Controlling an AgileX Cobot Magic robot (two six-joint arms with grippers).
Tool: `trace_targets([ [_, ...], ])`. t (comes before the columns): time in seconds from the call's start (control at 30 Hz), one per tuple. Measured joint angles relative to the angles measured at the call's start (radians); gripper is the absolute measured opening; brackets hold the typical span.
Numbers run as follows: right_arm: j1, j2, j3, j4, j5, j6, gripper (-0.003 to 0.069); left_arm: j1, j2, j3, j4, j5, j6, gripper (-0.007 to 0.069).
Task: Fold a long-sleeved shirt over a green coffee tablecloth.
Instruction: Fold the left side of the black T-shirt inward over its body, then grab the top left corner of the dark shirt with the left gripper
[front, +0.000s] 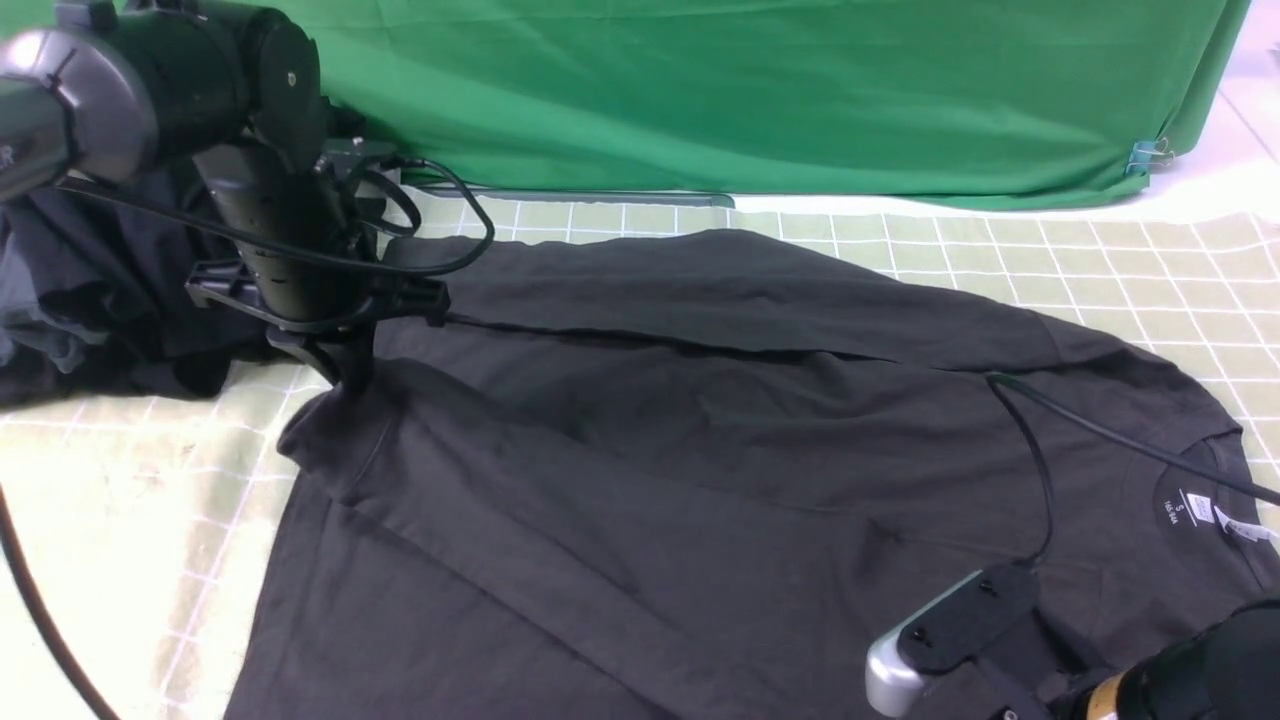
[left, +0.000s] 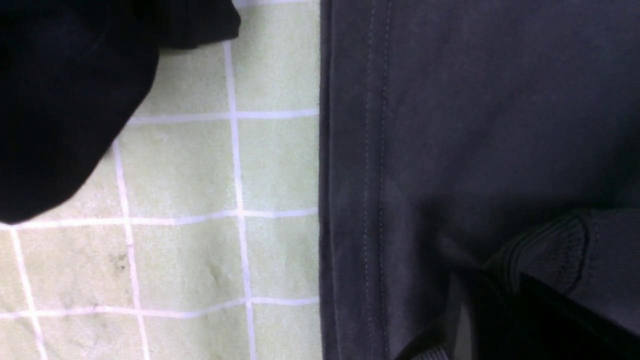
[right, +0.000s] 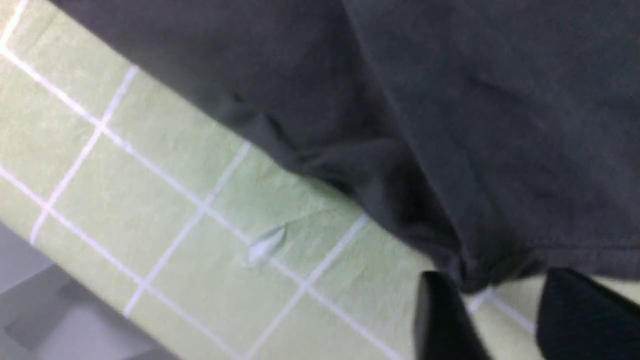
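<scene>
We see the long-sleeved shirt (front: 700, 450) spread mostly flat across the green coffee tablecloth (front: 1150, 270), neck with the white neck label (front: 1195, 508) toward the right and the body running left, one sleeve laid over the body. The left end effector (front: 352, 378) is down at the shirt's left end, jaws closed narrow on what the left wrist view shows as a ribbed cuff (left: 545, 245), just beside the stitched hem (left: 370, 175). The right end effector (right: 500, 295) sits at the near edge by the shoulder, jaws apart, a bunched bit of shirt edge at the gap. We can't tell that anything is clamped there. A dark clothing pile (front: 90, 290) lies far left and a plain green cloth (front: 750, 90) hangs behind; neither is part of the job. We judge the shirt light, limp cotton with no stiffness, so it will sag and drag, and the layers will slide over each other. It is not fragile. The best holds are doubled edges such as the cuff, hem and shoulder seam. Pinch both ends and lift evenly, or the fold will skew.
</scene>
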Motion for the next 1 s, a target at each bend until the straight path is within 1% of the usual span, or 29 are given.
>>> trace_targets([
  [0.03, 0.0, -0.015, -0.009, 0.001, 0.032, 0.001, 0.0349, 0.0, 0.0, 0.0, 0.0, 0.0, 0.0, 0.0017],
  [0.07, 0.0, -0.032, -0.017, 0.001, 0.051, 0.001, 0.0365, 0.0, 0.0, 0.0, 0.001, 0.0, 0.0, 0.0022],
  [0.1, 0.0, -0.061, -0.027, 0.001, 0.068, 0.001, 0.0373, 0.0, 0.0, 0.0, 0.006, 0.005, 0.0, 0.0037],
  [0.17, 0.0, -0.129, -0.045, 0.001, 0.079, 0.001, 0.0364, 0.0, 0.0, 0.0, 0.02, 0.01, -0.001, 0.009],
  [0.3, 0.0, -0.213, -0.049, -0.022, 0.08, 0.032, 0.0352, 0.0, 0.0, 0.0, 0.06, 0.009, -0.034, 0.021],
  [0.33, 0.0, -0.234, -0.049, -0.033, 0.08, 0.052, 0.0353, 0.0, 0.0, 0.0, 0.067, 0.004, -0.049, 0.0244],
  [0.4, 0.0, -0.286, -0.049, -0.087, 0.082, 0.106, 0.0359, 0.0, 0.0, -0.008, 0.071, -0.026, -0.071, 0.0336],
  [0.43, 0.0, -0.29, -0.049, -0.087, 0.083, 0.115, 0.036, 0.0, 0.0, -0.009, 0.071, -0.026, -0.071, 0.0344],
  [0.5, 0.0, -0.335, -0.049, -0.138, 0.088, 0.167, 0.0377, 0.004, 0.001, -0.039, 0.065, -0.075, -0.128, 0.0425],
  [0.53, 0.0, -0.337, -0.049, -0.14, 0.088, 0.167, 0.0378, 0.004, 0.002, -0.042, 0.063, -0.084, -0.139, 0.0429],
  [0.57, 0.0, -0.351, -0.049, -0.156, 0.089, 0.19, 0.0382, 0.011, 0.012, -0.07, 0.056, -0.116, -0.177, 0.0451],
  [0.63, 0.0, -0.357, -0.049, -0.169, 0.091, 0.204, 0.0386, 0.023, 0.037, -0.122, 0.035, -0.149, -0.212, 0.0461],
  [0.73, 0.0, -0.359, -0.049, -0.178, 0.094, 0.211, 0.0388, 0.041, 0.096, -0.186, -0.019, -0.164, -0.231, 0.0461],
  [0.77, 0.0, -0.359, -0.049, -0.181, 0.094, 0.212, 0.0388, 0.051, 0.138, -0.232, -0.065, -0.166, -0.238, 0.0457],
  [0.83, 0.0, -0.359, -0.049, -0.182, 0.094, 0.212, 0.0388, 0.059, 0.199, -0.28, -0.091, -0.164, -0.256, 0.0455],
  [1.0, 0.0, -0.359, -0.049, -0.183, 0.094, 0.214, 0.0388, 0.06, 0.329, -0.398, -0.112, -0.158, -0.306, 0.0454],
])
